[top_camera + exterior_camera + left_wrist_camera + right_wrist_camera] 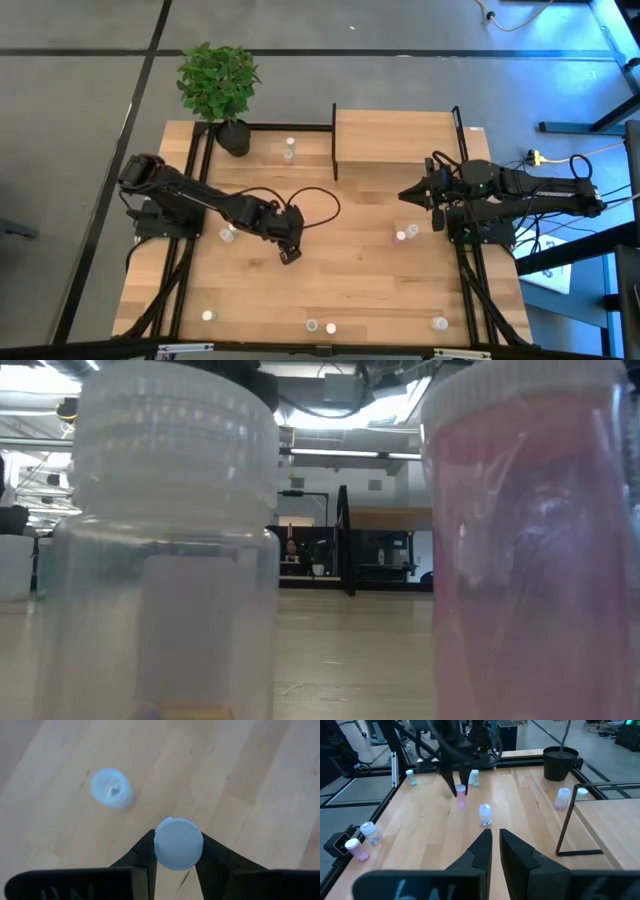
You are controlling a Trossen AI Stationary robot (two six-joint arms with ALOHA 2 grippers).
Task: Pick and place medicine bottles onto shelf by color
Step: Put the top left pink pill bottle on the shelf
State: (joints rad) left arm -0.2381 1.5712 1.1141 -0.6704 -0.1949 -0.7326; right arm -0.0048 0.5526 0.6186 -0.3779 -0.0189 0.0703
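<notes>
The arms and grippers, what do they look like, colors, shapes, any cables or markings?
Both arms are dark, almost black, jointed segments on bases at the table's side edges. The left arm trails a thin black cable looping over the wood. The right arm has dark cables and a yellow connector near its base. The left gripper and right gripper each have two dark, wedge-shaped fingers; faint pale lettering marks the bodies.

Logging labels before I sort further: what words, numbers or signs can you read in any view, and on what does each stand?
Nothing can be read for certain.
Left gripper: pale lettering along its dark body, cut off and blurred.
Right gripper: pale marks on its dark body, too blurred to read.
Medicine bottles: no label or print visible.
Shelf: no markings.
</notes>
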